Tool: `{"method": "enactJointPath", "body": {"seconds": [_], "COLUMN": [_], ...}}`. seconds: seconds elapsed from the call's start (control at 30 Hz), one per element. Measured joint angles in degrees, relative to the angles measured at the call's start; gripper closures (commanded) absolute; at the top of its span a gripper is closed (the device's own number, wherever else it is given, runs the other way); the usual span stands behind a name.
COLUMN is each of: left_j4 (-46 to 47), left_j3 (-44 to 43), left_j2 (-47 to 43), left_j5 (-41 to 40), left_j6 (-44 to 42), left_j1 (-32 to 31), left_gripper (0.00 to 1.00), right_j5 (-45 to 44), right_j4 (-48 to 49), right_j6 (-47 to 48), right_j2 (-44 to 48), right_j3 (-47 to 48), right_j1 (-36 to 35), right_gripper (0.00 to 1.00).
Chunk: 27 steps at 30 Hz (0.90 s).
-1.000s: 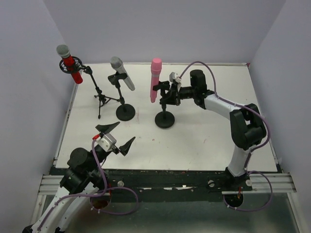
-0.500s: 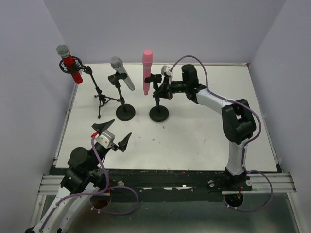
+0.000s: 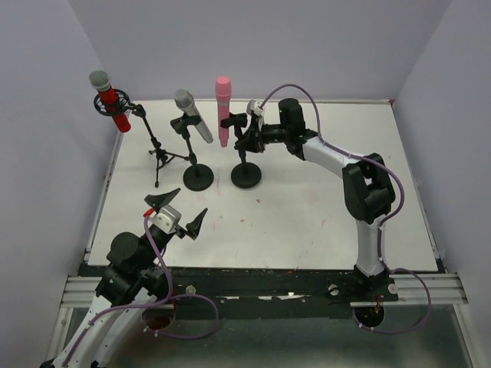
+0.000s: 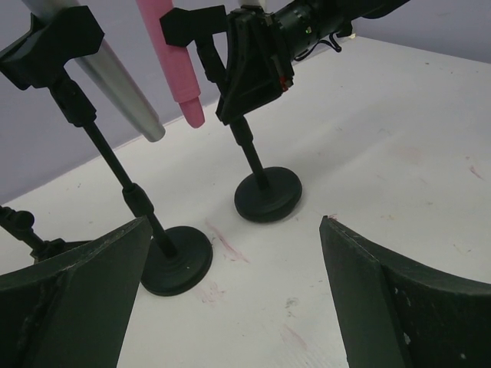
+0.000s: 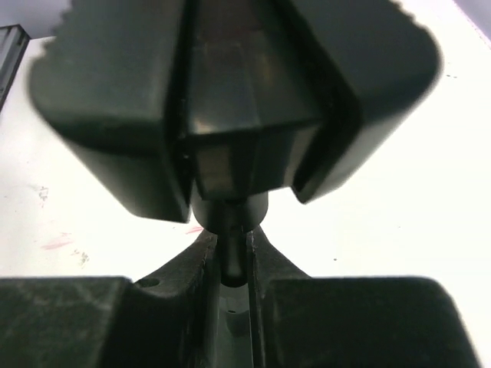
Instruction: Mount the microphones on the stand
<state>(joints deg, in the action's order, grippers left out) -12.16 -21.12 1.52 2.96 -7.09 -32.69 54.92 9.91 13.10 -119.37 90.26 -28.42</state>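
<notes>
top external | right fingers clamped on stand of pink microphone | left fingers apart

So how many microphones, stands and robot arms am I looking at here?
Microphones: 3: glittery red microphone with silver mesh head, silver-grey microphone, pink microphone
Stands: 3: black tripod stand, black round-base stand under silver-grey, black round-base stand under pink
Robot arms: 2: left arm, right arm
Total: 8

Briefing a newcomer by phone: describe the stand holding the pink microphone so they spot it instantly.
On the white table, look toward the back left. The rightmost stand there has a round black base like its neighbour. It alone carries the pink microphone, and the right gripper clamps its post.
</notes>
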Motion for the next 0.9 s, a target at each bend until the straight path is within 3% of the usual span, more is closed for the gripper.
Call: {"method": "enactJointPath", "body": {"seconds": [0.33, 0.6, 0.9], "left_j4": [0.04, 0.07, -0.35], "left_j3": [0.00, 0.00, -0.70], "left_j2": [0.24, 0.37, 0.98], "left_j5": [0.04, 0.28, 0.26], "left_j6": [0.02, 0.15, 3.74], "left_j1": [0.17, 0.44, 0.44], "left_gripper": [0.01, 0.01, 0.01], "right_j5": [-0.22, -1.64, -3.69], "right_j4": [1.95, 4.20, -2.27], "right_j6": [1.53, -0.66, 3.08], "right_j2": [4.87, 9.14, 18.78], "right_j3": [-10.88, -16.11, -21.57], "right_j1": [0.02, 1.18, 4.24], "right_gripper": [0.24, 0.00, 0.00]}}
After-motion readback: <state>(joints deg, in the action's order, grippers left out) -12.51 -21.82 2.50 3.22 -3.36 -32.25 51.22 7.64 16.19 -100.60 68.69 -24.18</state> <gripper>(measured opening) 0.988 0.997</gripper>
